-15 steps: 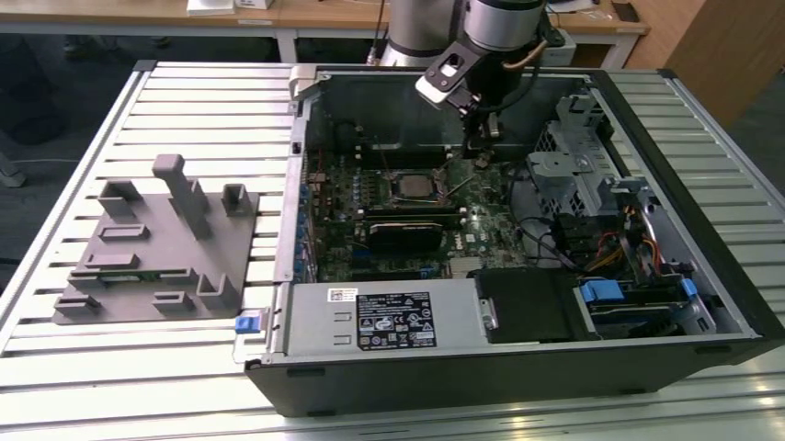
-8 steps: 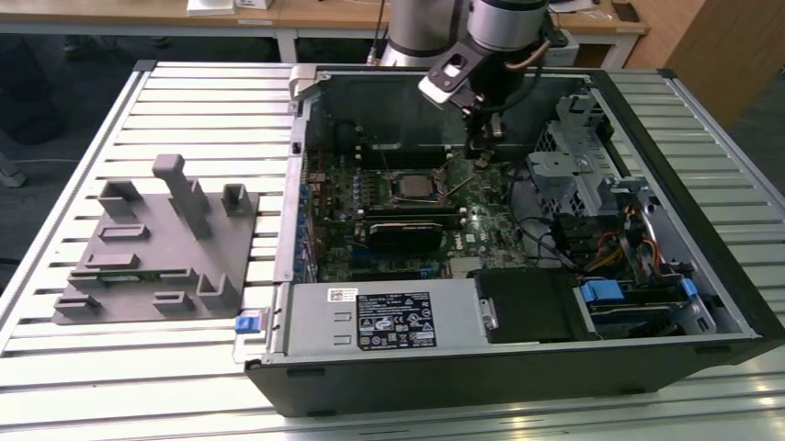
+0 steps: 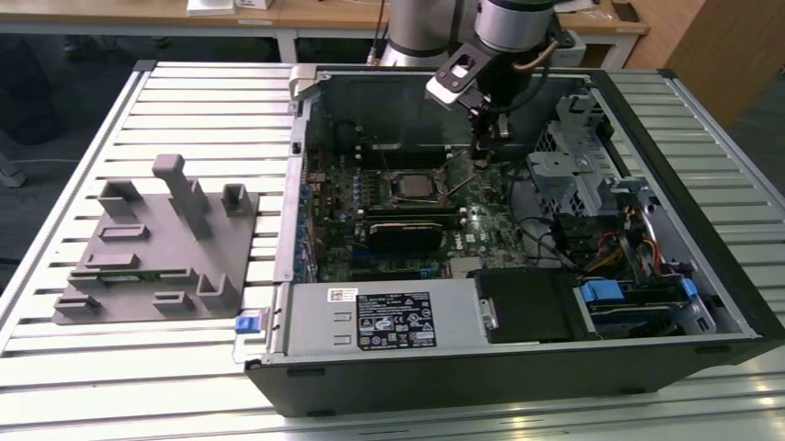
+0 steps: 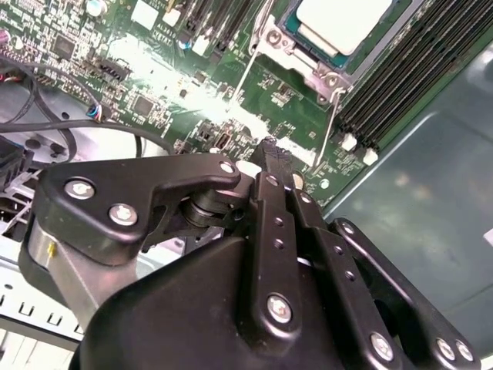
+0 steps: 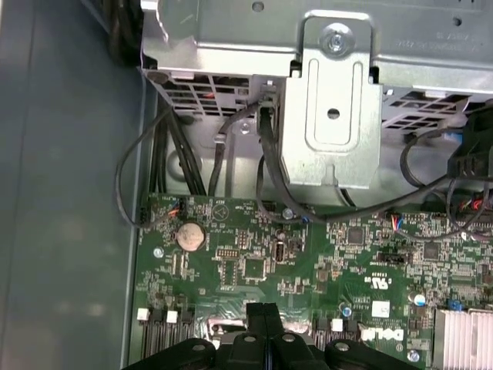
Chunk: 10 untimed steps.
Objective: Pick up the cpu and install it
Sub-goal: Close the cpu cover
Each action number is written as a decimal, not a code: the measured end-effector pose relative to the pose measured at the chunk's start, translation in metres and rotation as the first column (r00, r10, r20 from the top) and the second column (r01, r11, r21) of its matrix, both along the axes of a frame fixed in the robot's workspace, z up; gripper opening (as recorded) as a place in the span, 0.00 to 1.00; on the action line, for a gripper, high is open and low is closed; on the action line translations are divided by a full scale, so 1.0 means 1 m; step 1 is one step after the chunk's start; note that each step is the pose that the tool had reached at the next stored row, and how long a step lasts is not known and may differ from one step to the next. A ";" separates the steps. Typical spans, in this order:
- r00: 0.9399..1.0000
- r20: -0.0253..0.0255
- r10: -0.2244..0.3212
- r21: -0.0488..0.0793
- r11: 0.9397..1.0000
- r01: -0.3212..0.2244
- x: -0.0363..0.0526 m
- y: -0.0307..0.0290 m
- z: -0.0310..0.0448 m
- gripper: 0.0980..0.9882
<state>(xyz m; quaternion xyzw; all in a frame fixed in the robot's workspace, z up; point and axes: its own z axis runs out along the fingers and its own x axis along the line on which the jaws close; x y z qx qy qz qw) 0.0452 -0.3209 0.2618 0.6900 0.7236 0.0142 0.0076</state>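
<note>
Cpu [image 3: 415, 186] found in the socket at the middle of the motherboard [image 3: 491, 220], pale metal top facing up; in the second wrist view cpu [image 4: 343, 19] lying inside a bright metal frame [image 4: 308, 58], with memory slots [image 4: 408, 69] alongside. Latching of that frame not determinable.

Arm entering from the 12 o'clock edge of the exterior view, wrist tilted, gripper [image 3: 487, 158] pointing down into the open case [image 3: 491, 390]. Fingers pressed together in both wrist views, gripper [image 4: 269, 148] [image 5: 262, 308] holding nothing. Tip low over the green board; contact with it not determinable. Cpu at roughly 8 o'clock from the tip in the exterior view, near but apart.

Edges and room, exterior view:
- Case wall at 12 o'clock of the gripper, near.
- Drive cage [image 3: 576, 156] at 3 o'clock, just beside; same cage [image 5: 331, 116] standing over the board edge in the first wrist view, black cables [image 5: 131, 177] looping beneath it.
- Bare board at 6 o'clock, open.
- Grey box [image 3: 381, 317] with label along the case's 6 o'clock side, well apart from the tip.
- Grey fixture [image 3: 160, 248] on the slatted table [image 3: 197, 110] at 9 o'clock, outside the case.
</note>
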 end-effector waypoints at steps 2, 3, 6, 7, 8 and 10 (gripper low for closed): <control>1.000 0.000 0.000 0.000 1.000 0.000 0.0021 0.0000 -0.0004 0.01; 1.000 0.000 0.000 0.000 1.000 0.000 0.0031 0.0001 -0.0008 0.01; 1.000 0.000 0.000 0.000 1.000 0.000 0.0060 0.0005 -0.0019 0.01; 1.000 0.000 0.000 0.000 1.000 0.000 0.0071 0.0008 -0.0022 0.01; 1.000 0.000 -0.001 0.000 1.000 0.001 0.0082 0.0012 -0.0026 0.01; 1.000 0.000 -0.002 -0.001 1.000 0.002 0.0109 0.0023 -0.0034 0.01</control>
